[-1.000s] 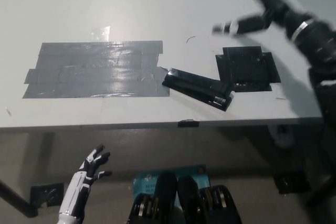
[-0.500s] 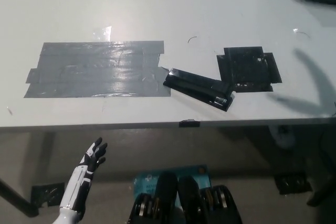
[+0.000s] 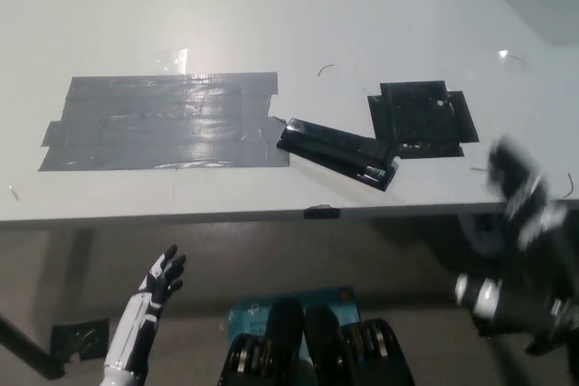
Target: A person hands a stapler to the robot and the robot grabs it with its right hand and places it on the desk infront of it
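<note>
1. Head view: black flat stapler (image 3: pixel 336 152) lies on the pale grey desk (image 3: pixel 271 15), betw. a grey tape patch (image 3: pixel 163 121) and a black tape square (image 3: pixel 422 118), overlapping the square's corner. Looks placed, task prob. done.
2. Black right hand (image 3: pixel 520 196) blurred at desk's right edge, off the stapler; can't tell its fingers.
3. White left hand (image 3: pixel 161 277) rests below desk edge, fingers spread, empty.
4. Desk glossy w/ glare; floor beneath dim.

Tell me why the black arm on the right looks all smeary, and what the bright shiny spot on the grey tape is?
In the head view, the black right hand is motion-blurred, so its shape cannot be made out. Also in the head view, the wide patch of grey tape on the white desk mirrors an overhead light, giving white glare. The long black stapler and the white left hand look sharp.
</note>
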### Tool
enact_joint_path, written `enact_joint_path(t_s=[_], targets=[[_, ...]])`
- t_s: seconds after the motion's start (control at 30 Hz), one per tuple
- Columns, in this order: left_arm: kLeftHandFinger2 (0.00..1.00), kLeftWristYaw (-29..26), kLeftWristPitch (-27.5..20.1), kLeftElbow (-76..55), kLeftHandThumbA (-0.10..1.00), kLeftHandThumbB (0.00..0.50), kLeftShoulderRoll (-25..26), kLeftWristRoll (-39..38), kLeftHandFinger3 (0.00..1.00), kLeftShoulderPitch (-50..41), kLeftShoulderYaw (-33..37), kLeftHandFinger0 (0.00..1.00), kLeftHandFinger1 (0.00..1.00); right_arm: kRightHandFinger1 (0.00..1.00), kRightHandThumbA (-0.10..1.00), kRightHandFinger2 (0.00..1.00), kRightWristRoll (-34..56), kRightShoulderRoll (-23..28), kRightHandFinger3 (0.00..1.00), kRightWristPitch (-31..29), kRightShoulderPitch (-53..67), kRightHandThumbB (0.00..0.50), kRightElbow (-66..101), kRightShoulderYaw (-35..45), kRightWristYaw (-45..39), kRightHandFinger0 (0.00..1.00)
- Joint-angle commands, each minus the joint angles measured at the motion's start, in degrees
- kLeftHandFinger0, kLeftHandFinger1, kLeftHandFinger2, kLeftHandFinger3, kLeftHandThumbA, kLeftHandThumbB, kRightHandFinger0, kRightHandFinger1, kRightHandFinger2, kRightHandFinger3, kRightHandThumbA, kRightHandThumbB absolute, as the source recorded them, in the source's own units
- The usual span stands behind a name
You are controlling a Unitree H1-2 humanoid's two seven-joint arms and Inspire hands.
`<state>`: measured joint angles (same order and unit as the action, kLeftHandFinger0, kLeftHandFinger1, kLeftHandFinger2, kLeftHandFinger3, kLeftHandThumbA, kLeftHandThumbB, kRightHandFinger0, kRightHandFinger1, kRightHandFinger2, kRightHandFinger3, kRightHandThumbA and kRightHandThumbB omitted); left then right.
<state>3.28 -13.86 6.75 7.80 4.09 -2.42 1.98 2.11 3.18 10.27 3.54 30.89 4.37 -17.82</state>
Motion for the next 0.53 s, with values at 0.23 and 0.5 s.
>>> enact_joint_path(t_s=[0.23, 0.5], targets=[[1.00, 1.7, -2.6, 0.1, 1.00, 0.500, -0.1, -2.5, 1.00, -1.3, 0.4, 1.00, 1.00, 1.00, 1.00, 1.00, -1.8, -1.4, 1.00, -16.4, 5.0, 0.395, -21.6, -4.7, 1.7, 1.00], [1.00, 0.7, -2.9, 0.5, 1.00, 0.500, -0.5, -1.7, 1.00, -0.8, 0.2, 1.00, 1.00, 1.00, 1.00, 1.00, -2.3, 0.8, 1.00, -17.4, 3.7, 0.363, -25.5, -6.2, 1.7, 1.00]])
